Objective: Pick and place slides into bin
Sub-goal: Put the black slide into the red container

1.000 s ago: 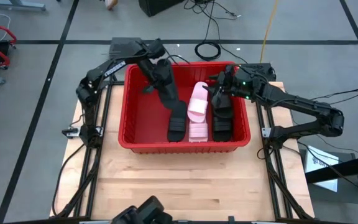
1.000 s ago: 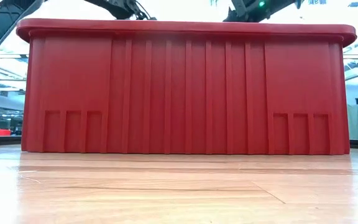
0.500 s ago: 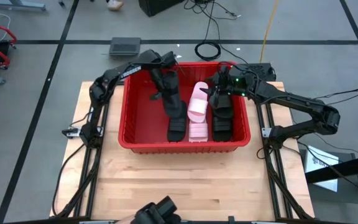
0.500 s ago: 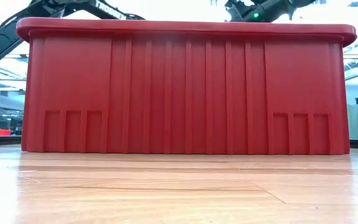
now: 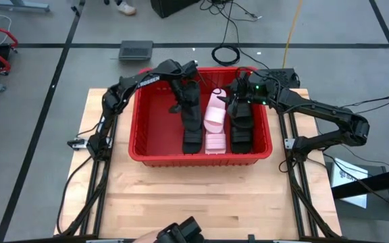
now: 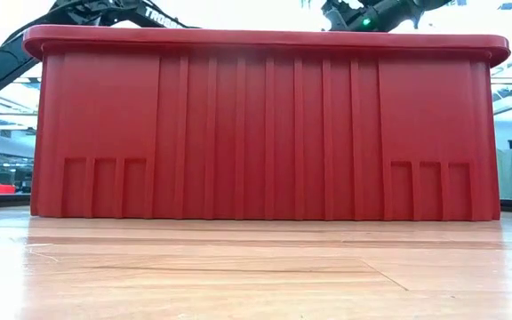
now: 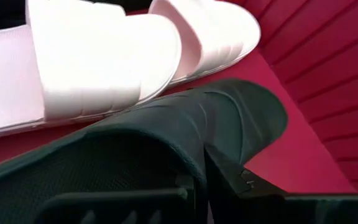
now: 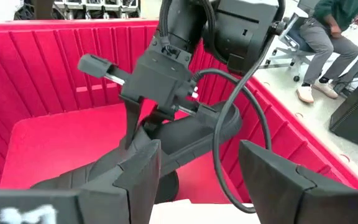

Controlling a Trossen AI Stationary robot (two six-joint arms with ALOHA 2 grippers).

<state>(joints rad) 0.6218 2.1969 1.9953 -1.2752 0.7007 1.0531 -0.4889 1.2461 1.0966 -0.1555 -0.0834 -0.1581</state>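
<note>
The red bin stands at the table's far middle and fills the low view. Inside lie two pale pink slides, black slides on the right and one black slide on the left. My left gripper reaches down into the bin and is shut on another black slide, next to the pink ones. My right gripper hangs open and empty over the right black slides, its fingers wide apart. My left gripper pinches the black slide about its middle between its two fingers, coming from above and pointing down. The fingers hide which part they are on. The slide is tilted, one end raised and the other low on the other black slide.
The bin's left half shows bare red floor. Its tall walls close in my left gripper. A seated person shows beyond the table in the right wrist view. Bare wooden table lies in front of the bin.
My left gripper has gone a little toward the table's right and near edge and down into the bin, still shut on the black slide, which has come closer to the pink slides.
</note>
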